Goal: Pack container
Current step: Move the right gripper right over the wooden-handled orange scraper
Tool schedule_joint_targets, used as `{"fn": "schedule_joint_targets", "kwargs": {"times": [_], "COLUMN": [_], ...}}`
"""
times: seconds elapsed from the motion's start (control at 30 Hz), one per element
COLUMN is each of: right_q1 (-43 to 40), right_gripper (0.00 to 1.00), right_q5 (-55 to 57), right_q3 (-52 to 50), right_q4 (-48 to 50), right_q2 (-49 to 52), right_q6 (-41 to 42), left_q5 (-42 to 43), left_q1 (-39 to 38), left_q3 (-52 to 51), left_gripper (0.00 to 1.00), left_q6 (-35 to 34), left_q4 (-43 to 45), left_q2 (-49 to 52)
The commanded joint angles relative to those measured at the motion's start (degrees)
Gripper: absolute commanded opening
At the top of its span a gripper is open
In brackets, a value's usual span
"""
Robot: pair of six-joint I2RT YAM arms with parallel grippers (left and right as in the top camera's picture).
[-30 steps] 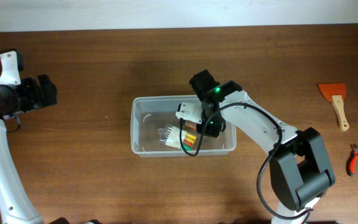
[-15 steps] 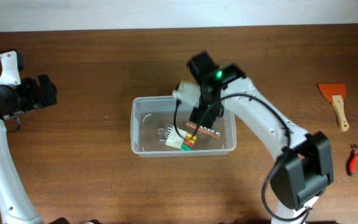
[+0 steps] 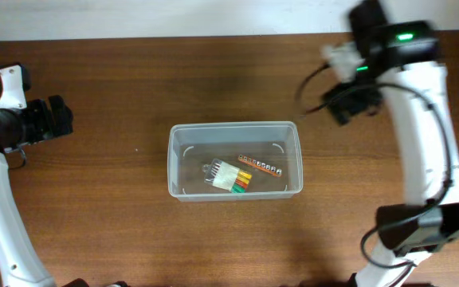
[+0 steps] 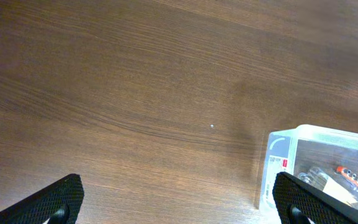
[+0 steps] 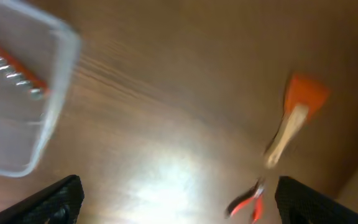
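Observation:
The container (image 3: 178,159), a clear plastic bin, stands mid-table. In it lie a white holder of coloured keys (image 3: 229,177) and an orange strip of bits (image 3: 261,167). My right gripper (image 3: 347,102) hovers high, up and to the right of the bin, open and empty. In the right wrist view the right gripper (image 5: 179,208) is open over bare wood, with the container (image 5: 48,124) at upper left. My left gripper (image 3: 64,119) stays at the far left, open and empty. The left wrist view also has the left gripper (image 4: 179,205) open, with the container (image 4: 278,155) at right.
An orange scraper with a wooden handle (image 5: 296,118) and red-handled pliers (image 5: 248,200) lie on the wood to the right of the bin, blurred in the right wrist view. My right arm (image 3: 425,119) covers that area in the overhead view.
My right gripper opened inside the container, left the orange bit strip there, then rose and swung away to the upper right. The left arm has not moved.

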Motion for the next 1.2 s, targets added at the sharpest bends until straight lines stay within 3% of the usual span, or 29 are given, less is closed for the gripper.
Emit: {"fn": "schedule_joint_targets", "kwargs": {"times": [0.0, 0.23, 0.5, 1.17], "right_q1": [-11.19, -25.35, -34.29, -38.27], "right_gripper": [0.99, 0.99, 0.99, 0.99], "right_q5": [-4.55, -4.74, -8.79, -4.57], "right_q3": [0.96, 0.96, 0.96, 1.01], "right_q4": [-0.39, 5.05, 13.27, 14.14], "right_q2": [-1.25, -0.7, 0.85, 20.44], "right_q6": [2.4, -11.1, -11.06, -9.55], "left_q5": [0.61, 0.61, 0.61, 0.61], "left_q1": [0.2, 0.2, 0.2, 0.2], "left_q3": [1.16, 1.16, 1.16, 1.16], "left_gripper": [0.99, 0.99, 0.99, 0.99], "left_q6": [-0.5, -0.5, -0.5, -0.5], "left_q4": [0.07, 0.07, 0.09, 0.09], "left_q2": [0.09, 0.09, 0.09, 0.09]}}
